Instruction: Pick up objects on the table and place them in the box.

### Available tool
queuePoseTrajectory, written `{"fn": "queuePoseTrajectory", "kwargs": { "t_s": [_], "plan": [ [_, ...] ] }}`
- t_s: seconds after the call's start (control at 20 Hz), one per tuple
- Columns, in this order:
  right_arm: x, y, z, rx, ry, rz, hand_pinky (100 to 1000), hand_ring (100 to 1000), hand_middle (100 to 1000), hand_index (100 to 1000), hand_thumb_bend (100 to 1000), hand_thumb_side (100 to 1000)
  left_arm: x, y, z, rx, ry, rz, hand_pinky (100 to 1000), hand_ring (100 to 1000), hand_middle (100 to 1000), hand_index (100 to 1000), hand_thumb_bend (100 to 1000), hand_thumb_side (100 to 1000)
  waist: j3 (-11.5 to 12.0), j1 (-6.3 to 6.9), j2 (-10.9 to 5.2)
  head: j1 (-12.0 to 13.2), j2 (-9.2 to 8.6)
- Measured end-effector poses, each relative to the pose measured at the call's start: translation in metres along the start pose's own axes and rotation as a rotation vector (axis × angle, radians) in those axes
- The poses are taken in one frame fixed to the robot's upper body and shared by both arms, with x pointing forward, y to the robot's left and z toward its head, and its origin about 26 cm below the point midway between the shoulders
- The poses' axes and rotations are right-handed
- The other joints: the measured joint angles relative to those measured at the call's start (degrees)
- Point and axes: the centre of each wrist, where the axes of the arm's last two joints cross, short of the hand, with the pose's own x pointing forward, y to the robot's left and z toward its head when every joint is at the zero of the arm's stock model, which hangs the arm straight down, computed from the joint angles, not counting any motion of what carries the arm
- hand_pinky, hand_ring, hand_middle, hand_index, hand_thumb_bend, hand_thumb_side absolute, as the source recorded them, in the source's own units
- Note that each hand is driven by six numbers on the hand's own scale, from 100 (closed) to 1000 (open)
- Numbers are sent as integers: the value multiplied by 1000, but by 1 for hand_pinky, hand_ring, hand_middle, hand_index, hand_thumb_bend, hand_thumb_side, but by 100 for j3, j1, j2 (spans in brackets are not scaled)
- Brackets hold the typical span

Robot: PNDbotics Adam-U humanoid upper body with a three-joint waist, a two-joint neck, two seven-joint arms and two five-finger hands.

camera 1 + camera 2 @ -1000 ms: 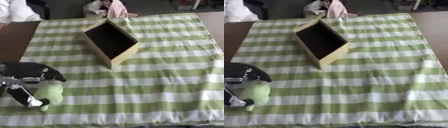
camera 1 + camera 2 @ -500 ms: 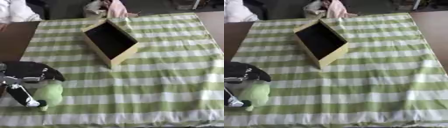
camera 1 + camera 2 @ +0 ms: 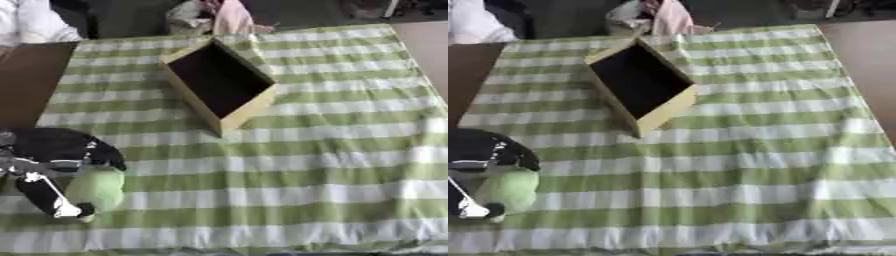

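Left hand [image 3: 54, 165] at near-left corner of green-and-white striped cloth [image 3: 332, 150], fingers curled round a pale green rounded object [image 3: 94, 189], which rests on the cloth; yellow box [image 3: 220, 82] with dark inside well apart, upper centre, open.

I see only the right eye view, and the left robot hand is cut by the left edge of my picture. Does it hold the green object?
Observer: The left eye view shows more of the left robot hand. Its black fingers curl over the top of the green object, which lies on the striped cloth.
Operator: And what is the thin part with a white tip at my edge?
Observer: It is a finger of that same hand. It runs from the hand down the left side of the object to its near end.
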Motion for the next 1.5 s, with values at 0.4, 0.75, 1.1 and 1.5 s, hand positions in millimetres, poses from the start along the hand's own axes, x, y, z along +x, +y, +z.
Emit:
{"fn": "queuePoseTrajectory", "kwargs": {
  "t_s": [0.4,0.75,1.1,1.5],
  "plan": [
    [0,0,0,-1,2,-2,636,597,554,787,100,1000,2,-3,-3,-9,-11,2,757,773,724,820,283,403,-1,0,13,3,0],
    [-1,0,1,-8,6,-7,636,597,554,787,100,1000,5,-3,-4,-3,-29,15,529,606,601,720,158,272,10,-2,13,6,0],
    [-1,0,1,-13,9,-6,636,596,554,786,100,1000,7,-2,-6,0,-40,21,411,514,534,654,100,147,10,6,13,6,0],
    [-1,0,1,-14,10,-7,636,597,554,787,100,1000,7,8,-6,33,-54,-5,283,415,441,549,100,100,21,13,12,4,0]
  ]
}}
